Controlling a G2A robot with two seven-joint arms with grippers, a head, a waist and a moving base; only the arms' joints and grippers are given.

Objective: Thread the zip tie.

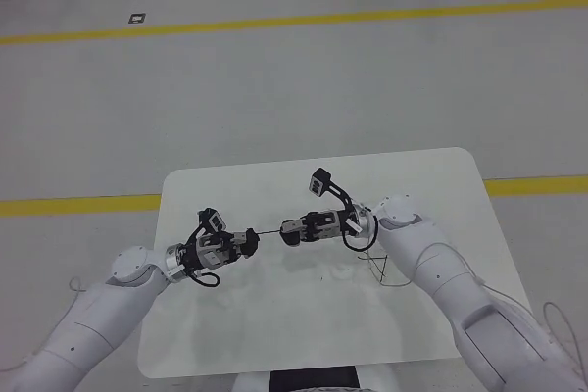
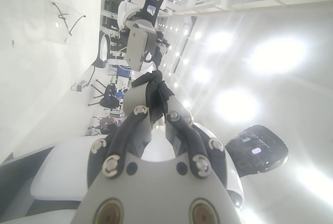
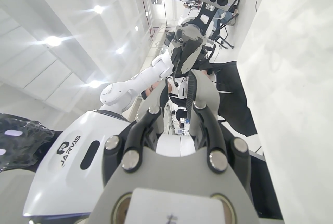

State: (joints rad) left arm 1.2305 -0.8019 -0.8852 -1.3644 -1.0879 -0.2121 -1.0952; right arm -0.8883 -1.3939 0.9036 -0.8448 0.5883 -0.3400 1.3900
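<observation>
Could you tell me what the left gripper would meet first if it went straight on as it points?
Likely the right gripper, which faces it along the zip tie stretched between them.

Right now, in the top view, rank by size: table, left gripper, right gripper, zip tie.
1. table
2. left gripper and right gripper: they look alike, so not ranked
3. zip tie: a thin line between them

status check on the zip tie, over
Left hand shut on zip tie. Right hand open at its free end. Spare ties on table, nothing blocking.
</observation>
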